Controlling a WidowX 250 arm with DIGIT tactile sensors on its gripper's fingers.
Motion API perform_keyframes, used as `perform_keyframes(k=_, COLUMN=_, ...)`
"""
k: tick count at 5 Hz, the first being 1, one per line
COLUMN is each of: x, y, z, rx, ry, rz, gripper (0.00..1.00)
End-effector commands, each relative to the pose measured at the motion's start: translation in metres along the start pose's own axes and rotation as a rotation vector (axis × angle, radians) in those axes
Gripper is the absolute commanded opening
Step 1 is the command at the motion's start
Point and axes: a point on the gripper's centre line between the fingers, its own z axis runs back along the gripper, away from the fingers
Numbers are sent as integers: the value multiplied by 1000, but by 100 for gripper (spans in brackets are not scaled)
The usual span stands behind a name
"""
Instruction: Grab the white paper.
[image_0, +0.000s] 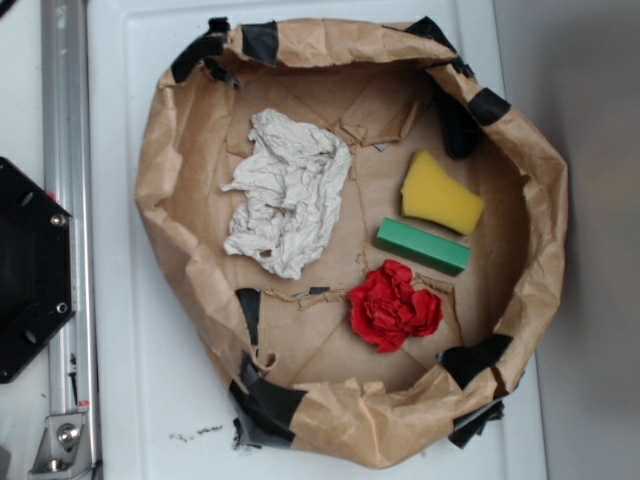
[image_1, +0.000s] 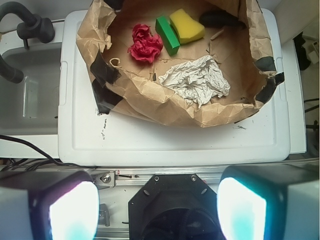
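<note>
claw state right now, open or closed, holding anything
Claw: open, fingers spread wide at the bottom of the wrist view, holding nothing. The white paper lies untouched in the brown paper lining, well away from the claw.

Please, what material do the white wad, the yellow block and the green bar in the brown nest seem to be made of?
The white wad looks like thin matte paper, maybe tissue: it is densely creased and keeps sharp folds. The yellow block looks like foam sponge: dull, soft-edged, with a slightly curved side. The green bar seems a smooth solid, perhaps plastic or painted wood; straight edges, but the pictures cannot settle which.
</note>
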Motion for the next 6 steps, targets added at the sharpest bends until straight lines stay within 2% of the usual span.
perform_keyframes(k=1, x=0, y=0, z=0, rx=0, ry=0, rz=0, gripper=100)
perform_keyframes(k=2, x=48, y=16, z=-29, rx=75, ry=2, rz=139, gripper=100)
perform_keyframes(k=3, x=92, y=10, z=-46, rx=124, ry=-54, rz=302, gripper=100)
perform_keyframes(k=4, x=115, y=22, z=-75, rx=179, ry=-52, rz=383, gripper=100)
perform_keyframes(k=5, x=115, y=56, z=-127, rx=253, ry=43, rz=448, gripper=100)
perform_keyframes(k=6, x=107, y=60, z=-176, rx=254, ry=53, rz=352, gripper=100)
